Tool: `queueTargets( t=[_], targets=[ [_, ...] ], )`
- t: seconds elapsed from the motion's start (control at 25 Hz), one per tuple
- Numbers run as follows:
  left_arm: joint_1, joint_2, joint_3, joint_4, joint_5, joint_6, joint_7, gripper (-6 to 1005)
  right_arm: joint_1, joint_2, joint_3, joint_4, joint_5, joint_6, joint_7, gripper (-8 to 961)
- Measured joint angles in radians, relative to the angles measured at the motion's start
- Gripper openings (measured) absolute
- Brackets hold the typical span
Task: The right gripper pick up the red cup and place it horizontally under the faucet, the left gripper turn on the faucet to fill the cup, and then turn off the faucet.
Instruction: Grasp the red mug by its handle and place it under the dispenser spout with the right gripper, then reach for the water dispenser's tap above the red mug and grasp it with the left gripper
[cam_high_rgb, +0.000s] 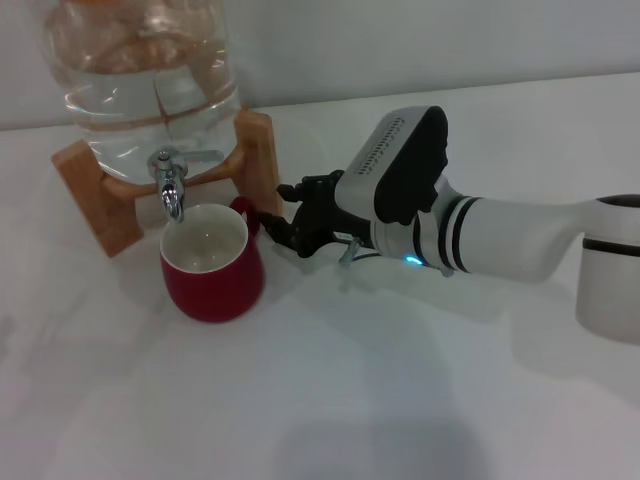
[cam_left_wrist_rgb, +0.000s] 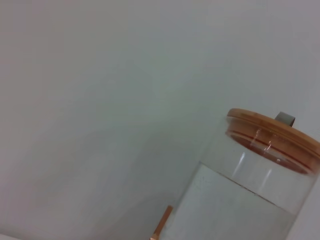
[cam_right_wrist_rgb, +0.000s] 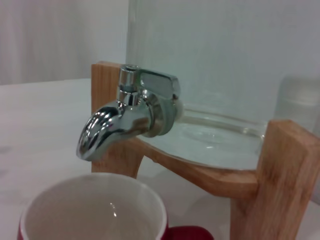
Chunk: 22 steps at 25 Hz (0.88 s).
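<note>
A clear water jar (cam_high_rgb: 140, 70) rests in a wooden stand (cam_high_rgb: 100, 195) on the white table (cam_high_rgb: 400, 380).

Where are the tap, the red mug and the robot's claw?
faucet (cam_right_wrist_rgb: 120, 122), right wrist view, on its chrome spout.
red cup (cam_high_rgb: 215, 285), head view, on its outer wall.
right gripper (cam_high_rgb: 285, 222), head view, between its black fingertips.

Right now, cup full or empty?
Empty. The cup stands upright under the faucet; its cream inside shows bare to the bottom in the head and right wrist views, and no water runs from the spout.
</note>
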Motion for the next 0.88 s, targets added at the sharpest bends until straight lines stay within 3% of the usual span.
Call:
queueTargets(
  t=[0.24, 0.44, 0.6, 0.88],
  targets=[
    [0.000, 0.001, 0.000, 0.000, 0.000, 0.000, 0.000, 876, -0.013, -0.007, 0.001, 0.018, -0.001, 0.001, 0.000, 402],
    [0.000, 0.001, 0.000, 0.000, 0.000, 0.004, -0.001, 876, -0.042, -0.037, 0.001, 0.062, -0.002, -0.004, 0.000, 402],
    [0.000, 0.002, 0.000, 0.000, 0.000, 0.008, -0.002, 876, -0.087, -0.077, 0.001, 0.128, -0.002, -0.007, 0.003, 402],
    [0.000, 0.003, 0.000, 0.004, 0.000, 0.009, -0.003, 876, -0.203, -0.187, 0.013, 0.286, -0.005, 0.000, 0.066, 402]
  ],
)
